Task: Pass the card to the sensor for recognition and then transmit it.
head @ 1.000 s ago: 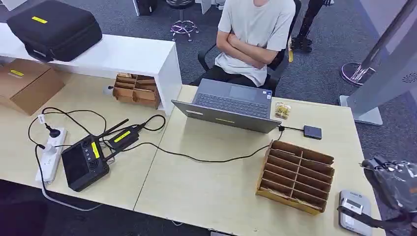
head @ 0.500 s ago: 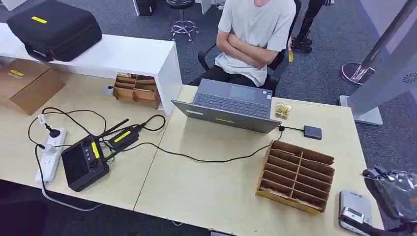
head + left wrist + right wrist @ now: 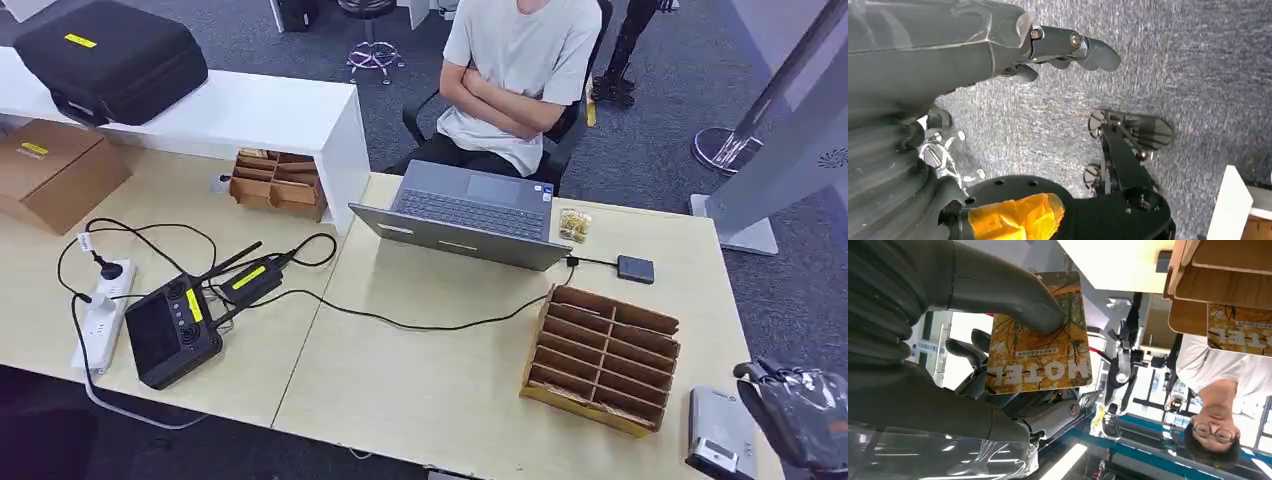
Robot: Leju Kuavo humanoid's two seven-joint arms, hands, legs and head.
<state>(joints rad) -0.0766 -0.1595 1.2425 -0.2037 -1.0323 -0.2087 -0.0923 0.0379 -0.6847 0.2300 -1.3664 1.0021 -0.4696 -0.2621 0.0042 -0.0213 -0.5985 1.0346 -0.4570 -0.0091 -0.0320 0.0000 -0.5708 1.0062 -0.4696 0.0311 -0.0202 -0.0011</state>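
Card point(image 3: 1040, 335): yellow-brown tree print, word "HOTEL" along one edge. Held flat in the right robot hand point(image 3: 1013, 340), thick grey thumb pressed on its printed face, darker fingers point(image 3: 968, 347) behind it.

In the head view the right robot hand point(image 3: 800, 410) sits at the near right corner of the counter point(image 3: 420, 380), wrapped in clear plastic, just right of the sensor point(image 3: 720, 440). Card itself cannot be made out from there. Sensor is a small grey box with a pale front panel, lying flat on the counter at the near edge, just right of the cardboard slotted rack point(image 3: 600, 355).

The right wrist view shows the rack point(image 3: 1228, 280) close by, with a second card of the same print point(image 3: 1240, 332) resting in one of its compartments.

Left robot hand point(image 3: 1058, 47) hangs over grey carpet point(image 3: 1198, 65), fingers loosely apart, holding nothing.

Further out on the counter: open grey laptop point(image 3: 465, 215) at the far side, a black cable point(image 3: 400, 320) running left from near the rack, a small dark box point(image 3: 635, 268) right of the laptop, a small pack of yellowish items point(image 3: 574, 224) beside it. Left part: black handheld controller point(image 3: 172, 330), white power strip point(image 3: 103, 315), brown cardboard box point(image 3: 50, 170).

A person in a pale T-shirt point(image 3: 520, 70) sits behind the laptop, arms crossed.
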